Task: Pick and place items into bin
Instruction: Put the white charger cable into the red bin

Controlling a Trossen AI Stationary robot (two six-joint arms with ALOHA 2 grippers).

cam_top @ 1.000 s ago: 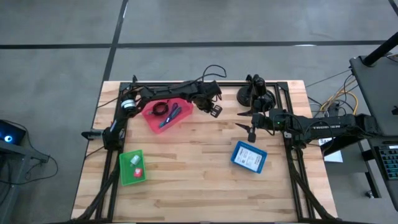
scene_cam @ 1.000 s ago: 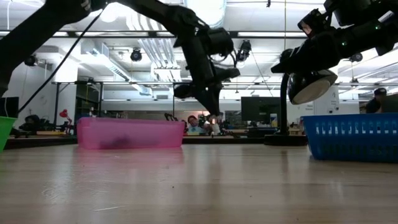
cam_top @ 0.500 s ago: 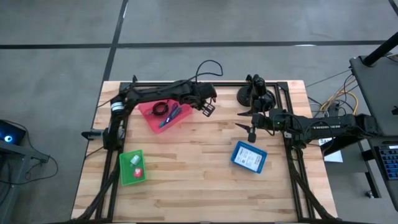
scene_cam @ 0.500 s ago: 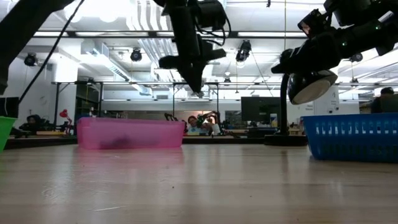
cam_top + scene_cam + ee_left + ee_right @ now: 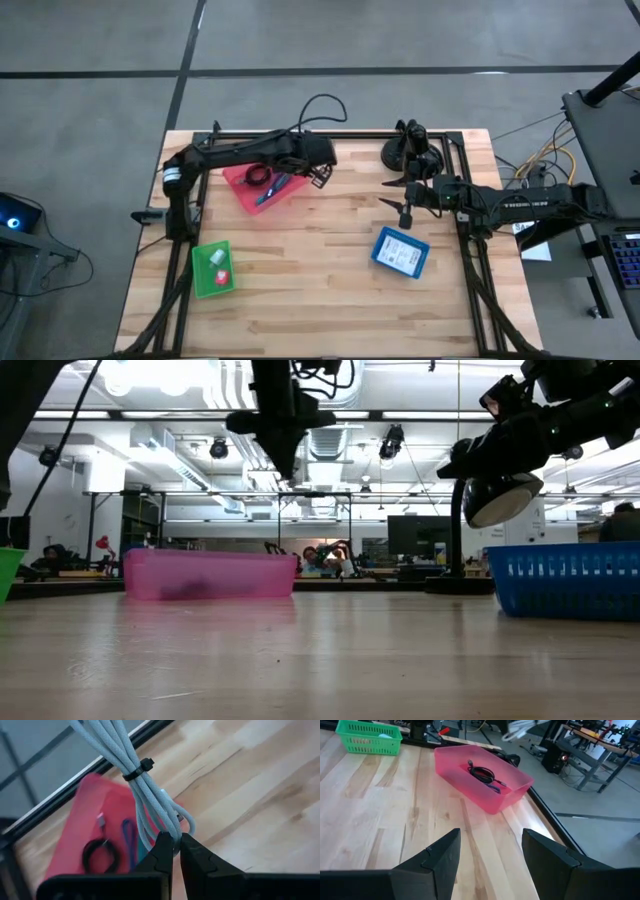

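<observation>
Left gripper [image 5: 176, 851]: clamped on my pale bundled cable [image 5: 145, 795], high beside the pink bin [image 5: 262, 186]
Aim: I'd centre over the bin, lower, then release
Right gripper [image 5: 490, 852]: open, waiting right of centre

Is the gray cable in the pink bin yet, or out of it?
Out. The left hand is shut on the bundled gray cable, holding it above the pink bin by its edge.

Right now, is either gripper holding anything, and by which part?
The left gripper is shut on a bundled grey cable, pinching the looped end of the bundle, near the pink bin. The right gripper is open and holds nothing.
</observation>
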